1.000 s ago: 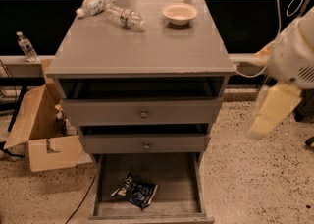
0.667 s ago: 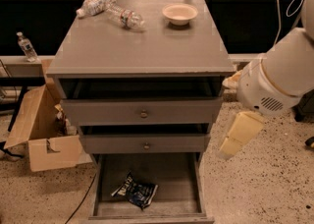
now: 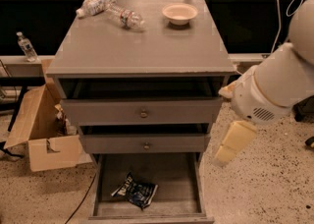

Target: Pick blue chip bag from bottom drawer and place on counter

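The blue chip bag [image 3: 135,192] lies crumpled on the floor of the open bottom drawer [image 3: 171,179], left of its middle and near the front. The grey counter [image 3: 142,46] is the cabinet's top. My gripper [image 3: 228,152] hangs down from the white arm [image 3: 274,85] just right of the cabinet, level with the middle drawer. It is above and to the right of the bag and touches nothing.
Two clear plastic bottles [image 3: 93,3] [image 3: 126,16] and a small white bowl [image 3: 179,13] lie at the back of the counter. The two upper drawers stand slightly open. An open cardboard box [image 3: 41,134] sits on the floor to the left. Another bottle [image 3: 25,46] stands on the left ledge.
My arm has swung left and down, from well right of the cabinet to close beside its right side. The bag and drawers have not moved.
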### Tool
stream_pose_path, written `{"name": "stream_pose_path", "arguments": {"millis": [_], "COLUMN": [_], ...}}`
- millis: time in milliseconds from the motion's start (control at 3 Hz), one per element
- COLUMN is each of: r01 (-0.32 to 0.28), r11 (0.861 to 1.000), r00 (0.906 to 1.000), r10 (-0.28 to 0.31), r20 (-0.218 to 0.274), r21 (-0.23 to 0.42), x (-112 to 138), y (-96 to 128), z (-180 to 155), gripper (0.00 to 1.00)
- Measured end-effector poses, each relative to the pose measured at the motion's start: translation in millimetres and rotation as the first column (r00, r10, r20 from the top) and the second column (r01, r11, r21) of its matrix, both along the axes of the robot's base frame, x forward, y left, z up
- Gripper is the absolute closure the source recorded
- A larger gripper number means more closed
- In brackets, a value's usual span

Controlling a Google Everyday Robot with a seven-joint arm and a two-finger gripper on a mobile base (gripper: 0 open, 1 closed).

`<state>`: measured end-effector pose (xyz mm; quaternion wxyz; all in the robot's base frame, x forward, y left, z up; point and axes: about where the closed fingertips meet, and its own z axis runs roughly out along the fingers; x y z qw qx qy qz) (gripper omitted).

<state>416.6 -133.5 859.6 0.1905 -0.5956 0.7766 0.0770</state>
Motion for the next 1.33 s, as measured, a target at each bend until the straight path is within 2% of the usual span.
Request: {"name": "stream_pose_path", "arguments": {"millis": [333,667,1000,1333], "r01": [-0.001,-0.023,-0.034,-0.007], "r11": [1.0,0.998,0.988,0.984], "r00": [0.9996,0.9972,0.9941,0.9995], "r10": [0.001,0.028,0.049,0.012], "r20": [-0.029,-0.069,-0.097,-0.029], "r21": [0.011,0.061,0.149,0.175], "x": [-7,-24,-37,-17], "y": [14,37,66,72], "z": [-60,-141,-210,-217], "gripper": [0.0,0.0,0.0,0.0]}}
